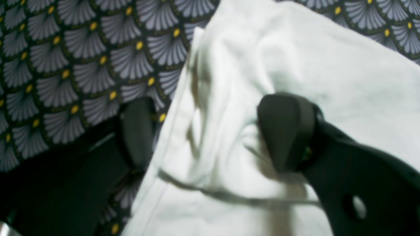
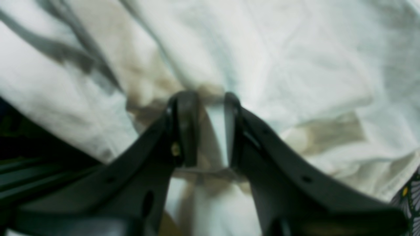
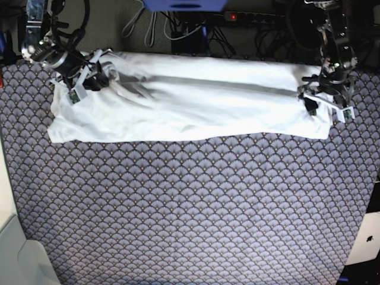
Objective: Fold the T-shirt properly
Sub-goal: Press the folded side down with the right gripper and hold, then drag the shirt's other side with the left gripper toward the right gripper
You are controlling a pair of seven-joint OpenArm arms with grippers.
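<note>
The T-shirt [image 3: 190, 104] is lying along the far side of the table as a long white band, stretching almost from one arm to the other, with creases running lengthwise through it and its near edge sagging toward the patterned tablecloth [image 3: 190, 208]. Over on the far left as I'm looking at it, the right gripper [image 2: 211, 131] is pinching a ridge of the cloth: in its wrist view the two dark fingers [image 2: 187, 131] are standing close together with a thin fold of white fabric caught between them, and the shirt is bunching up around the tips. On the other end, the left gripper [image 1: 210, 131] is spreading wide and is gripping nothing; one finger [image 1: 285, 131] is resting over the white cloth while the other is sitting out over the fan-patterned cover just past the shirt's hemmed edge. That edge is running between the two fingers, and the fabric there is rumpling into soft folds. Cables and a power strip [image 3: 261, 18] are trailing behind the table's back edge
</note>
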